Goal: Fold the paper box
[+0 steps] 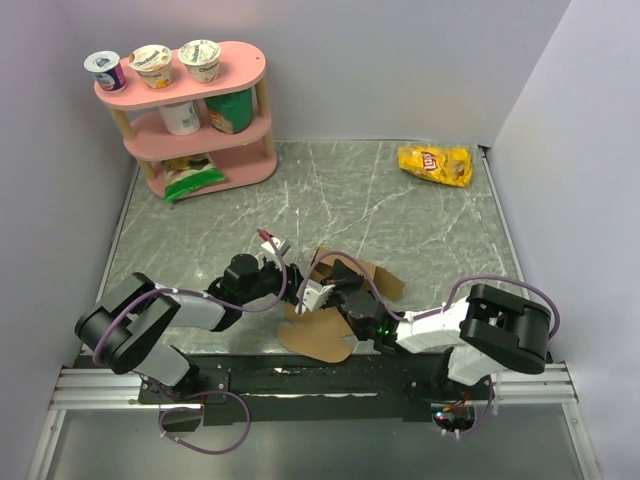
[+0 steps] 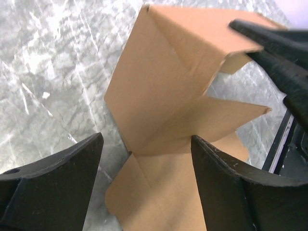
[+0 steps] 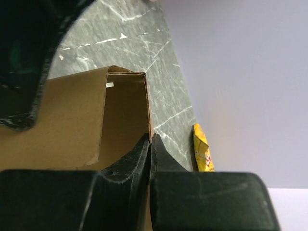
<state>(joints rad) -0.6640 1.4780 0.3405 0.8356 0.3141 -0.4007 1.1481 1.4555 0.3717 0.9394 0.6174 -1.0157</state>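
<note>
Left tool (image 2: pixel 147 139) was held with its fingers wide apart and nothing clamped; the paper box (image 2: pixel 159 91), partly folded with panels raised, was seen just ahead of and between those fingers, on the worktop (image 2: pixel 53 72). Right tool (image 3: pixel 150 138) was pressed together on an upright panel edge of the paper box

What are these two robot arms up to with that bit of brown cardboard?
They are folding a paper box out of a flat cardboard cut-out on the table. The right tool is pinched shut on the edge of one upright wall, holding it up. The left tool is open and faces the box without gripping it. The box is half formed: some panels stand up, while other flaps lie flat.
</note>
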